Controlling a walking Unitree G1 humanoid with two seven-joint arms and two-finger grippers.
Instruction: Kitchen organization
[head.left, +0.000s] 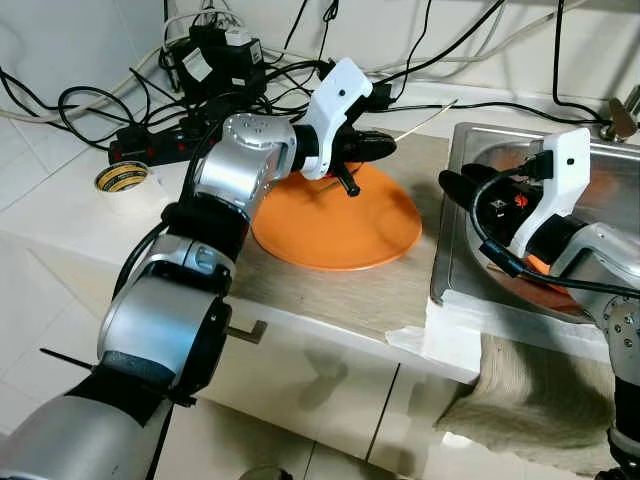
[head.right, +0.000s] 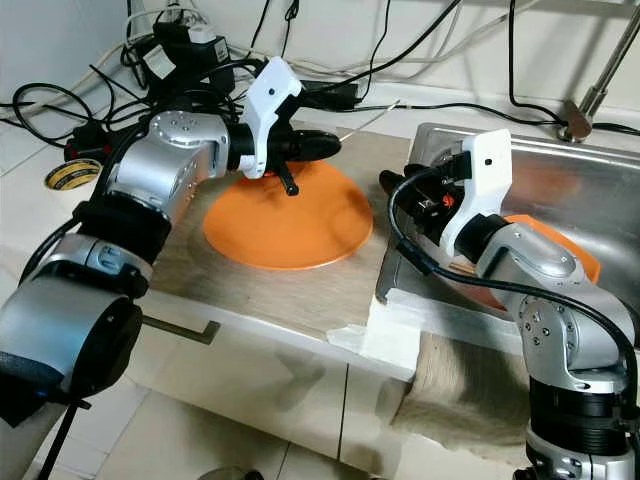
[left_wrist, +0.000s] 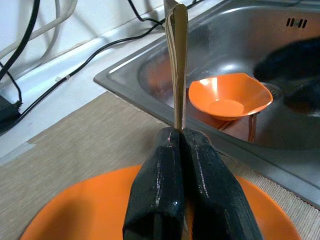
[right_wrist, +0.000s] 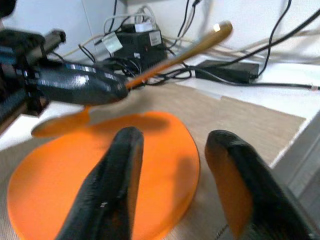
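Pinching a thin golden utensil (left_wrist: 177, 65), possibly a spoon, the left gripper (head.left: 385, 146) hovers over the orange plate (head.left: 345, 235). Right gripper (right_wrist: 172, 165), fingers spread, sits near the sink (head.left: 465, 215).

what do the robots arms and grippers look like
Both arms have silver metal shells joined by black joint segments. Each wrist carries a white plastic housing, and each gripper, left gripper and right gripper, has two long glossy black fingers. A black cable loops along the right forearm.
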